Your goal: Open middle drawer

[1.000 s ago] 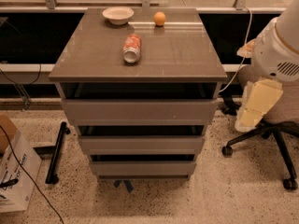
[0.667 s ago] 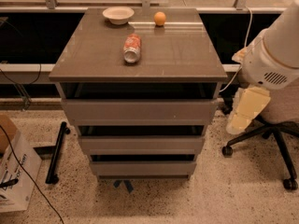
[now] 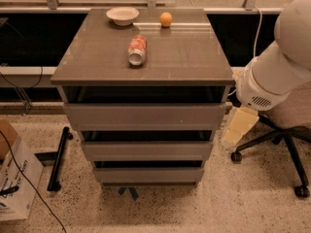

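looks like an office or lab: speckled floor (image 3: 243,203), a wheeled office chair (image 3: 294,113), a cardboard box (image 3: 17,178), loose cables (image 3: 256,28). the gripper (image 3: 239,126) hangs beside the desk (image 3: 180,57).

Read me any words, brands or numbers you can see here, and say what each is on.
No text here can be read.
Can lying on the cabinet top: red and white label, print illegible.
Cardboard box at lower left: dark print, illegible.
Claw, hanging right of the middle drawer: no marking seen.
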`<state>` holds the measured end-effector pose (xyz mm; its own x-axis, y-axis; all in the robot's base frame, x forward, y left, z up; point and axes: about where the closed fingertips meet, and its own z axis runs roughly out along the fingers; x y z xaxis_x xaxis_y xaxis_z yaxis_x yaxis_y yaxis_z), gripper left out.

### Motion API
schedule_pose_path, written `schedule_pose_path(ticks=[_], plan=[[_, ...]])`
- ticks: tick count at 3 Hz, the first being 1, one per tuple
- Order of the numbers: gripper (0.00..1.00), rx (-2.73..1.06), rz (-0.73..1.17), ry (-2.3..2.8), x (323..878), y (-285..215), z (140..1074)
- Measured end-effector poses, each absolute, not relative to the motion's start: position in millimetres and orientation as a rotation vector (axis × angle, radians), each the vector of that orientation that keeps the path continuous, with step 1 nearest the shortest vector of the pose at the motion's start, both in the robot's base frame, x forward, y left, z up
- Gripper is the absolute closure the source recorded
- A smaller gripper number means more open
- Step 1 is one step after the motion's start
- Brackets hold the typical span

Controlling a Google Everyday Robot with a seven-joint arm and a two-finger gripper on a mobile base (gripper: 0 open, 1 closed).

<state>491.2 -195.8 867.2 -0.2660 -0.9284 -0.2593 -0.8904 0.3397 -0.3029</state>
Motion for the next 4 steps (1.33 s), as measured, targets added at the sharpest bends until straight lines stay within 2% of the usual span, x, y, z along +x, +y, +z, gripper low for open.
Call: schedule_pose_path(ticks=[1,2,4], plan=[[0.0,-1.574,-0.075,2.216,509.3,-192.6,836.7],[0.0,-1.522,0.079,2.237,526.5,-196.1,811.1],[0.0,-1.529,0.076,2.248,527.9,-186.6,781.9]])
